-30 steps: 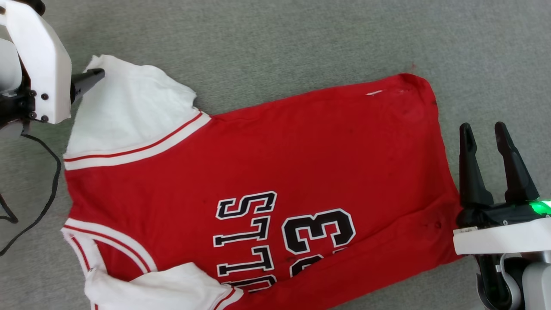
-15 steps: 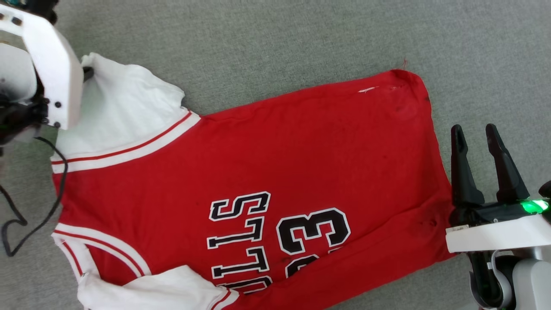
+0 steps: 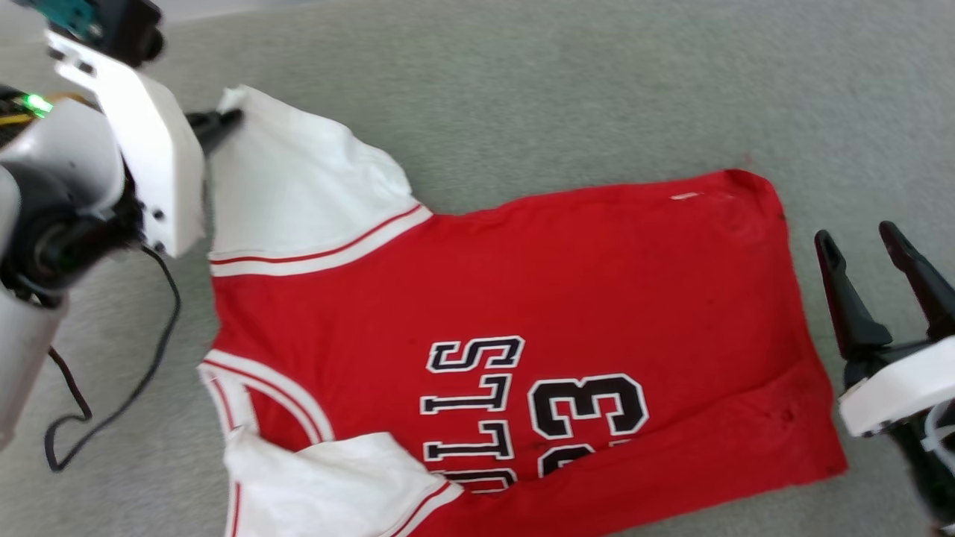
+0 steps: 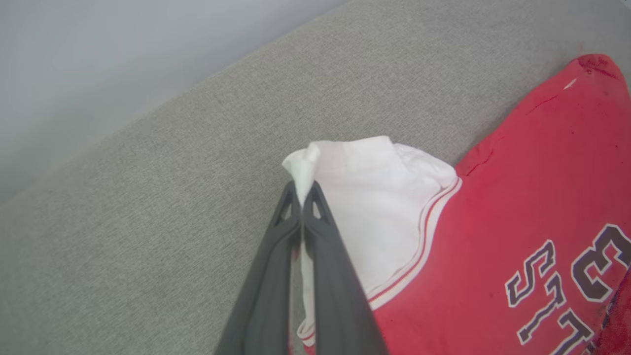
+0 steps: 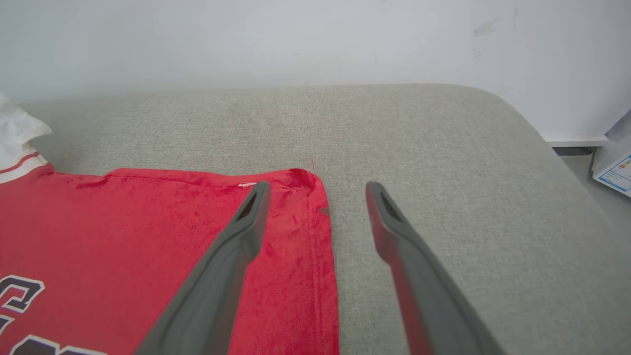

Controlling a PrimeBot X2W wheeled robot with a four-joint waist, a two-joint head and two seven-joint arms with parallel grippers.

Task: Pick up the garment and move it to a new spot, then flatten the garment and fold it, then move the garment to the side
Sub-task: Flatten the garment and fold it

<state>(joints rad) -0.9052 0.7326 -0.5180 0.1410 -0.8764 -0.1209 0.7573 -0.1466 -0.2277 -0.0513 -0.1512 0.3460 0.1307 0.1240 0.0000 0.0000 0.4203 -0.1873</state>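
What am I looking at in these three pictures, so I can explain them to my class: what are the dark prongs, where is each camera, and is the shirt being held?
This is a two-armed robot handling clothing. The wide picture comes from a camera on its head, looking down. The other two come from cameras on its wrists, each looking along that arm's two dark fingers. A red jersey T-shirt with white short sleeves and black lettering lies spread on a grey fabric surface. The left tool is shut, pinching the corner of one white sleeve. The right tool is open and holds nothing; it sits by the shirt's bottom hem.
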